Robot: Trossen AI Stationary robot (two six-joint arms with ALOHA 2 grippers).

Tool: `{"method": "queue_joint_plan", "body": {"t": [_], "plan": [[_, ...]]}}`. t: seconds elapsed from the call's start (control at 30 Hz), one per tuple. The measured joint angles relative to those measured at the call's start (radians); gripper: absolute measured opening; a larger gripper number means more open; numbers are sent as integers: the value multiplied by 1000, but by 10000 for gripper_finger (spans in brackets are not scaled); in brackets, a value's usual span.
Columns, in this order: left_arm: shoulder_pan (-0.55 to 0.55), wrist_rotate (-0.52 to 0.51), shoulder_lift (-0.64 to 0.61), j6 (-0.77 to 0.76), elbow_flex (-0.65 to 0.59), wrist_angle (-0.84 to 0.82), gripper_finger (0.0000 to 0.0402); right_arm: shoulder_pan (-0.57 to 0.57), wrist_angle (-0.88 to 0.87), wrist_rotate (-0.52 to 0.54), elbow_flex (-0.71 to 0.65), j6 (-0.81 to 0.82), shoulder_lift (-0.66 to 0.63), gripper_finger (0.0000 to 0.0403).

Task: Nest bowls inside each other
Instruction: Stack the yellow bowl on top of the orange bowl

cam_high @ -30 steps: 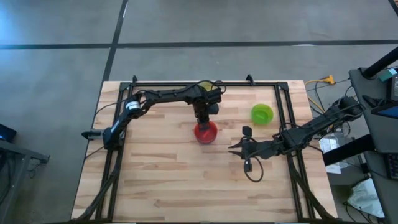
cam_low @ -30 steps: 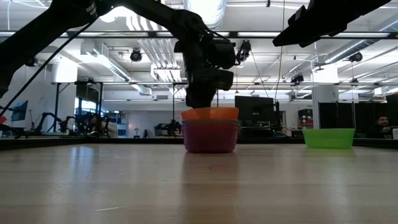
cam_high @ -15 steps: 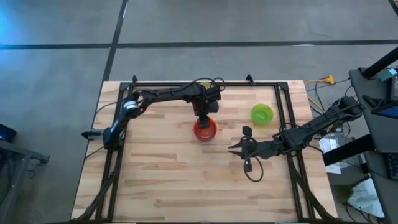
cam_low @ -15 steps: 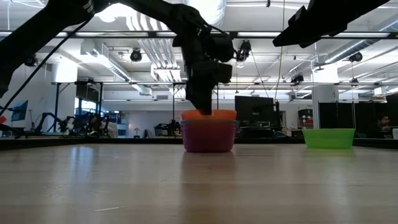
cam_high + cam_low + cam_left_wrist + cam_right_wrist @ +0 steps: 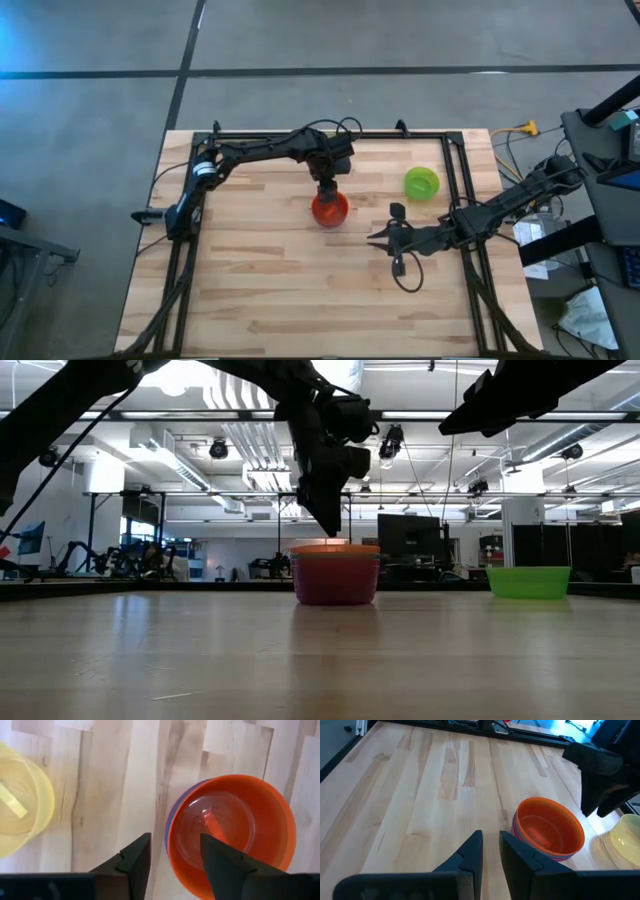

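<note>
An orange bowl [image 5: 235, 827] sits nested on top of a stack [image 5: 335, 575] with purple and pink rims below it, mid-table [image 5: 330, 209]. My left gripper [image 5: 172, 842] hangs open just above the stack's far rim, its fingertips clear of the bowl [image 5: 330, 528]. A yellow bowl [image 5: 20, 817] stands on the wood beyond the stack. A green bowl [image 5: 421, 182] stands alone to the right. My right gripper [image 5: 374, 238] waits raised, right of the stack, its fingers [image 5: 491, 840] a little apart with nothing between them.
A black frame rail [image 5: 455, 170] runs around the table's edges, passing right of the green bowl. A dark cable loop [image 5: 405, 275] lies near my right gripper. Bare wood spreads across the near half of the table [image 5: 280, 300].
My left gripper has let go of the orange bowl and risen off it, drawing a little toward the far edge. The orange bowl has dropped deeper into the stack, and its rim stands lower than before.
</note>
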Motion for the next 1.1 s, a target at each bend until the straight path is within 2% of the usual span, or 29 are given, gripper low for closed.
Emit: {"method": "queue_joint_plan", "body": {"t": [0.17, 0.3, 0.5, 0.67, 0.9, 1.1], "plan": [[-5, 4, -14, -9, -14, -23, 128, 0, -3, 0, -1, 10, 0, 59], [-39, 13, -66, 45, -96, 5, 96, 0, -56, -1, -2, 58, 0, 59], [-130, -14, -207, 173, -341, 243, 11, 0, -115, -1, -13, 137, 0, 59], [-208, -88, -375, 200, -575, 479, 1, 2, -118, -1, -16, 144, 0, 59], [-344, -339, -635, 277, -924, 884, 0, 2, -107, -1, -17, 138, 0, 59], [-518, -615, -809, 470, -1220, 1332, 0, 2, -83, -1, -17, 113, 0, 59]]}}
